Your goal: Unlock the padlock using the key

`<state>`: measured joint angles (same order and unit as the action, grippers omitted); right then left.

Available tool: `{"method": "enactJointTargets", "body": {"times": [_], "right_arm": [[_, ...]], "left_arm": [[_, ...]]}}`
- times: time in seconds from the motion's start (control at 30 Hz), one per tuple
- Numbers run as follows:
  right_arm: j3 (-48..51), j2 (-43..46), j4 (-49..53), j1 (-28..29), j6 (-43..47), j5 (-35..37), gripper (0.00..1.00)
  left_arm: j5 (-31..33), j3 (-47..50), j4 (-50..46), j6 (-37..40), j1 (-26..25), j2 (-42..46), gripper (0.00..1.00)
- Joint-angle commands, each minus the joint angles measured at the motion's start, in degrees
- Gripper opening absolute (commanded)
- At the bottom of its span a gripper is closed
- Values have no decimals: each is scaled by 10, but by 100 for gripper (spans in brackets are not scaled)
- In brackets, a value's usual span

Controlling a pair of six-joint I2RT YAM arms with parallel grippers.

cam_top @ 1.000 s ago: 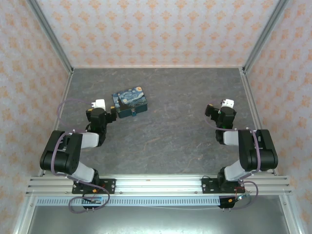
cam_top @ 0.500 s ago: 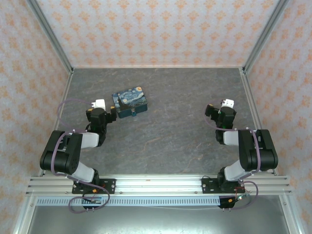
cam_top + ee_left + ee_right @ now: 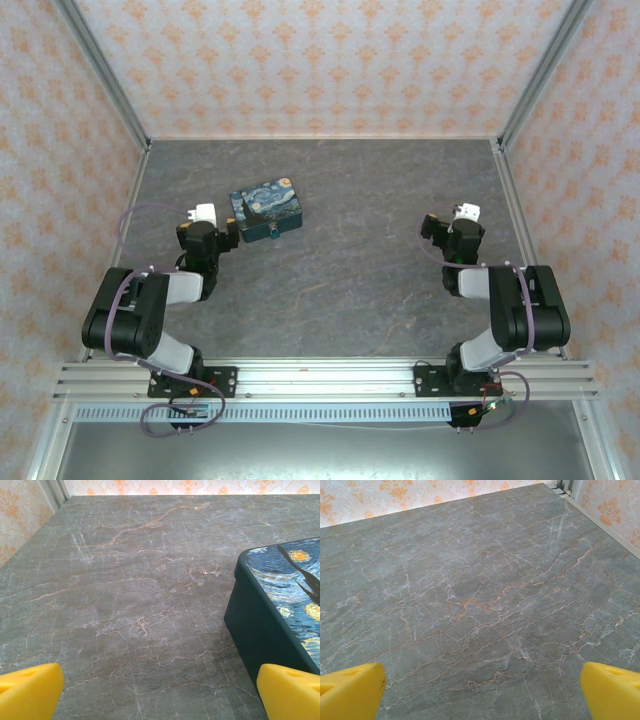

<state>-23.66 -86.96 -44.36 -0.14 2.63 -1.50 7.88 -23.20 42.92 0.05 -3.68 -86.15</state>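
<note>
Holding the left gripper (image 3: 160, 696) wide open and empty, I had the painted tin (image 3: 272, 615) just beyond its right fingertip. The padlock (image 3: 272, 238) was a teal speck at the tin's near edge, right of that gripper. The right gripper (image 3: 480, 696), equally wide and empty, sat well apart.

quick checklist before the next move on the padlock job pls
1. Left tool open and empty: ok.
2. Right tool open and empty: ok.
3. Padlock located, at the near edge of the tin: ok.
4. Key located: cannot tell.
5. Padlock fastened to the tin or lying loose: cannot tell, too small.
</note>
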Motion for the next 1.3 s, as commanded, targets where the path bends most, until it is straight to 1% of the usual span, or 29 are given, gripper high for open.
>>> {"method": "enactJointTargets", "body": {"times": [0.0,0.1,0.17,0.23,0.33,0.4,0.47,0.53,0.6,0.67,0.7,0.77,0.8,0.87,0.93,1.03,1.07,1.17,1.23,1.27], "right_arm": [[-1,-1,-4,2,-6,3,99],[6,7,-12,1,-10,8,99],[16,37,-5,1,-15,21,99],[13,77,35,1,-14,17,99],[-2,133,118,1,-22,-7,99],[-16,175,192,1,-36,-27,99],[-33,218,279,2,-55,-40,99],[-54,258,380,3,-83,-52,100],[-85,298,494,3,-117,-66,98],[-111,323,592,3,-142,-84,94],[-124,334,644,4,-156,-94,92],[-146,350,734,5,-178,-104,87],[-154,357,777,7,-195,-103,83],[-152,368,833,12,-223,-106,77],[-139,374,861,24,-241,-113,69],[-134,364,870,78,-277,-89,62],[-135,353,879,86,-291,-74,60],[-130,317,898,92,-316,-53,52],[-127,295,903,93,-326,-54,48],[-127,287,908,94,-330,-47,48]], "left_arm": [[-4,-13,-4,5,3,4,100],[15,-13,-9,-1,4,15,100],[30,-24,-60,-9,3,53,100],[41,-31,-105,-13,3,101,100],[46,-37,-168,-32,3,177,100],[41,-61,-243,-66,4,227,100],[22,-103,-343,-115,3,259,100],[-25,-151,-436,-167,4,273,100],[-89,-179,-491,-225,2,279,100],[-142,-181,-498,-277,-10,285,100],[-158,-177,-495,-296,-26,288,100],[-157,-174,-495,-304,-72,290,100],[-148,-172,-495,-321,-100,290,100],[-137,-164,-484,-331,-145,288,100],[-133,-152,-462,-345,-178,283,100],[-132,-142,-441,-356,-207,271,100],[-129,-143,-440,-356,-214,267,100],[-124,-146,-434,-351,-225,259,100],[-123,-148,-430,-348,-228,254,100],[-123,-149,-429,-345,-229,250,100]]}}
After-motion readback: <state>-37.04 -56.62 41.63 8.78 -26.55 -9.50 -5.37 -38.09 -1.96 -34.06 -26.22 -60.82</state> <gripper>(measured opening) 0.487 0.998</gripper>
